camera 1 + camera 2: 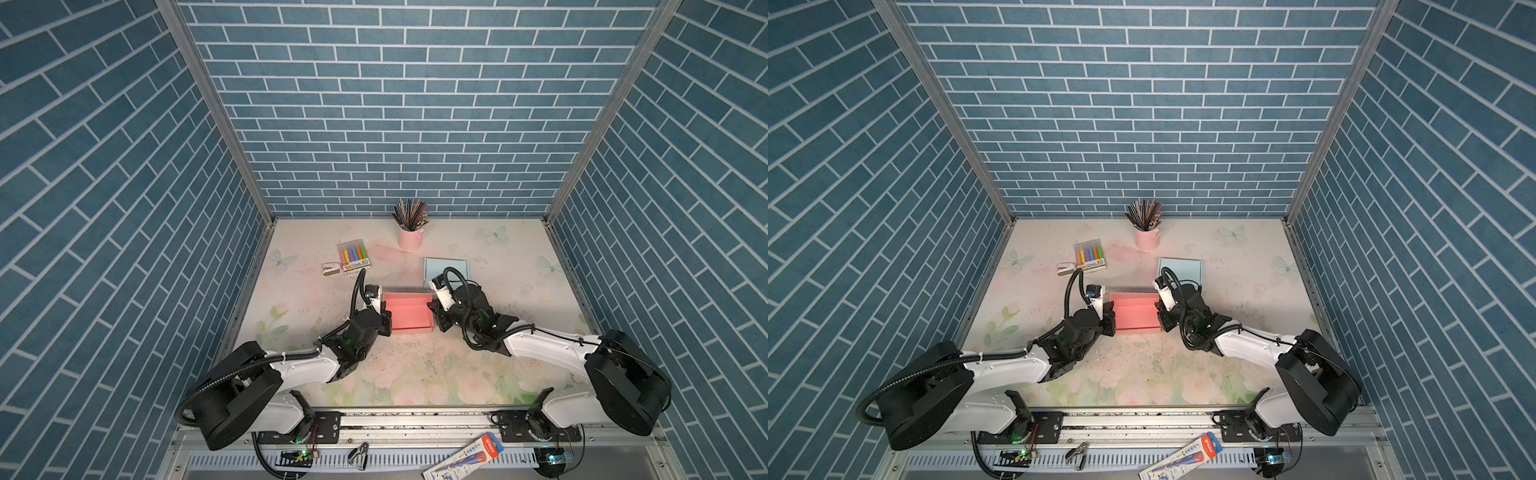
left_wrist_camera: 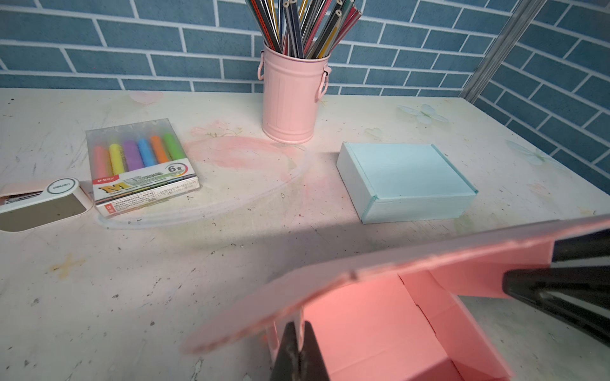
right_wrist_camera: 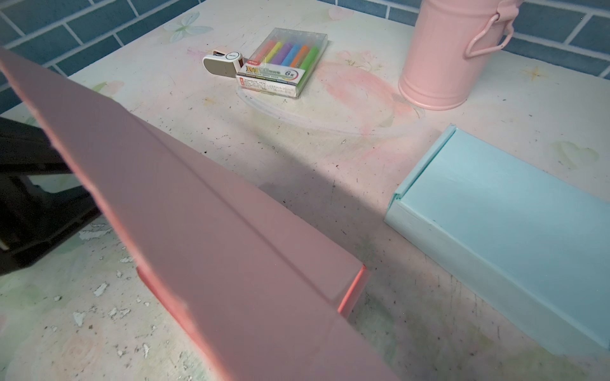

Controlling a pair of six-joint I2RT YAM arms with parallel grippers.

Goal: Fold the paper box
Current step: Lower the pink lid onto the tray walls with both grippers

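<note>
Paper box [image 1: 409, 311]: mid-table [image 1: 498, 249], between the two tools; tray walls standing, open side up, seen so in both top views.
Lid [image 3: 198, 214]: hinged along the far wall, tilted part-way over the tray, not yet down; one crease running along its length near the free edge.
Left tool [image 2: 297, 339]: clenched on the lid's thin left side flap. Probably placed there to swing the lid down together with the right tool.
Right tool [image 2: 541, 273]: at the right end of the lid, fingers barely parted with pink card apparently between them. Judged to be gripping the lid's side flap, to steer the lid down and guide that flap inside the wall. Not visible in its own wrist view, where the lid hides it.
Stage: judged late, with only closing and tucking the lid left.
Next move, as a guess: lid lowered on its hinge, front strip bent at the crease, flaps fed inside the tray.
Risk: side flap buckling under the pinch, or a flap catching outside the wall.
Blue box [image 1: 446, 268]: closed, just behind the right tool, apart from the pink one.
Pencil bucket [image 1: 409, 237], highlighter pack [image 1: 354, 258], small white stapler-like device [image 1: 331, 269]: along the far side, well clear of the work.
</note>
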